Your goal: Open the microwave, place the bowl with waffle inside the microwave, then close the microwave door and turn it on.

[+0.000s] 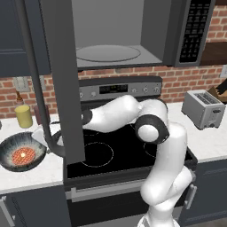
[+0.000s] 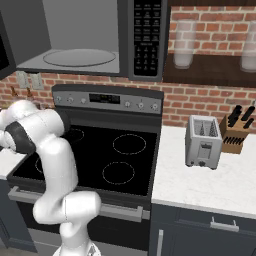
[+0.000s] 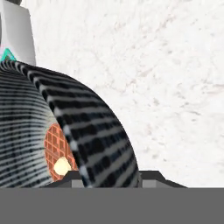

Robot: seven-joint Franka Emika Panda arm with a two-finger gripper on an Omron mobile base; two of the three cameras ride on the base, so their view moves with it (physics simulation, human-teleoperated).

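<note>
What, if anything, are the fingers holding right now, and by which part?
The fingers straddle the rim of the bowl, one inside, one outside; whether they grip it cannot be told.

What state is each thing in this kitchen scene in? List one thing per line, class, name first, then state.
microwave door: swung wide open.
microwave: cavity empty, turntable bare.
bowl: upright on the counter left of the stove, rim close between the fingertips in the hand view.
waffle: lying flat in the bowl.
gripper: at the bowl's rim; open or shut unclear.
toaster: slots empty.
</note>
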